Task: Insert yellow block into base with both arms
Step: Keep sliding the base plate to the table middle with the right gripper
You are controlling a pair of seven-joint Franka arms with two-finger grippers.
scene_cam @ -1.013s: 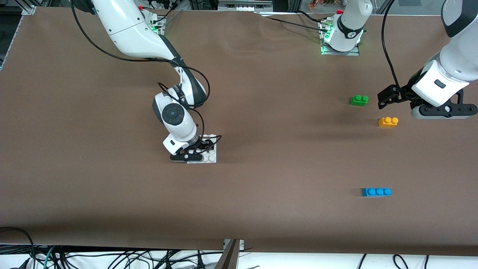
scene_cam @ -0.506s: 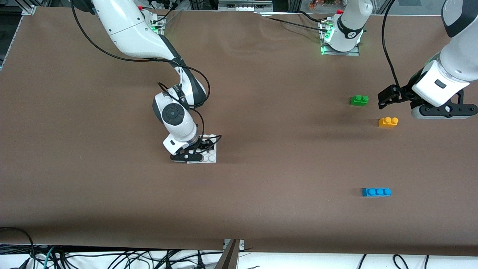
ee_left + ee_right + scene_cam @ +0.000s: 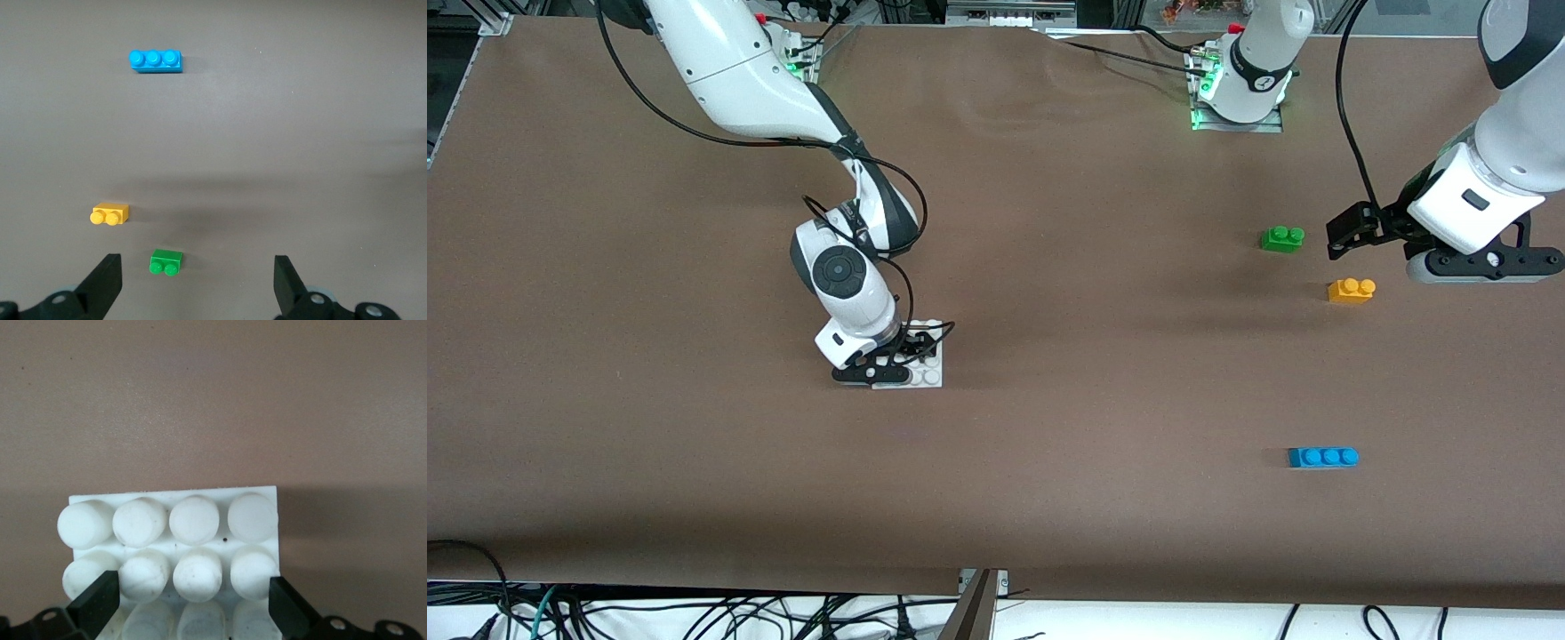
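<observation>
While the front view was taken from above, the right gripper (image 3: 889, 364) was low on the flat white square plastic base (image 3: 927, 369), at the edge toward the right arm's end of the tabletop (image 3: 1049, 373). The small yellow-orange plastic block with two round studs (image 3: 1351, 291) lay far away, toward the left arm's end, with a small green two-stud brick (image 3: 1282, 238) farther from the camera and a longer blue three-stud brick (image 3: 1322, 457) nearer to it. The left gripper (image 3: 1449, 258) hung in the air high over the area of the yellow block, not touching it.

From the left wrist view, the jaws of the left gripper (image 3: 197, 280) stood wide apart and held nothing; the yellow block (image 3: 110, 213), green brick (image 3: 166, 261) and blue brick (image 3: 155, 61) lay free on the tabletop.

From the right wrist view, the jaws of the right gripper (image 3: 190, 603) were at the two sides of the base (image 3: 177, 523); I could not tell whether they really pressed it.

In my judgement, the step in hand was the right gripper's work at the white base. The next move calls for closing the right gripper on the base and moving it.
</observation>
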